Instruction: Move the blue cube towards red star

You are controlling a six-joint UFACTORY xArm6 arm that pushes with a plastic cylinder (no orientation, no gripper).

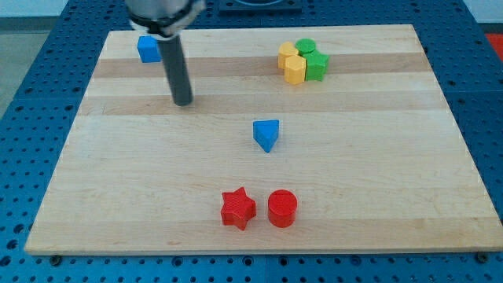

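While the red star (237, 209) waits at the view's bottom edge of the bench (377, 173), just beside a red cylinder (282, 208) on its right, nearly everything I must act on sits far up the board. Moving away from that pair, a blue triangular block (266, 134) lies near the middle, well to the right of the line a direct push toward the star would take. Farther up, my tip (182, 102) rests on the wood at the view's left of centre; the tool is a bare rod, grasping nothing and touching no block. Beyond it, in the top-left corner, stands the blue cube (147, 49), just beside the rod's upper shaft in the view (whether they overlap only by perspective I cannot tell). At the top right, well apart, huddle two yellow blocks (291, 63) and two green blocks (312, 59), touching each other.

I judge the risk to be this: my tip is on the star's side of the cube, so a direct move would shove it off the top edge. Circling behind it carelessly could clip it sideways, and a long diagonal push might let it slip off my tip or stray into the blue triangular block.
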